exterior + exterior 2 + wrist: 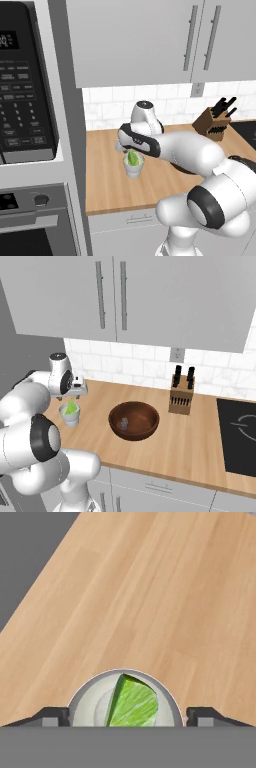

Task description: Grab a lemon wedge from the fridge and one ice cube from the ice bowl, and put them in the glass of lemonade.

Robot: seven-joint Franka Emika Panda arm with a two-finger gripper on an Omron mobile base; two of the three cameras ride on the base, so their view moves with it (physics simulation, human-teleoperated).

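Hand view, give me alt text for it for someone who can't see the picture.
Looking straight down, a green lemon wedge sits inside the glass of lemonade, its pointed tip toward the top of the frame. The open end effector straddles the glass, one dark fingertip on each side and clear of the wedge. Beyond lies a light wooden counter.

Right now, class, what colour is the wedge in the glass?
Yellow-green with pale streaks; the wedge shows best in the hand view, inside the glass.
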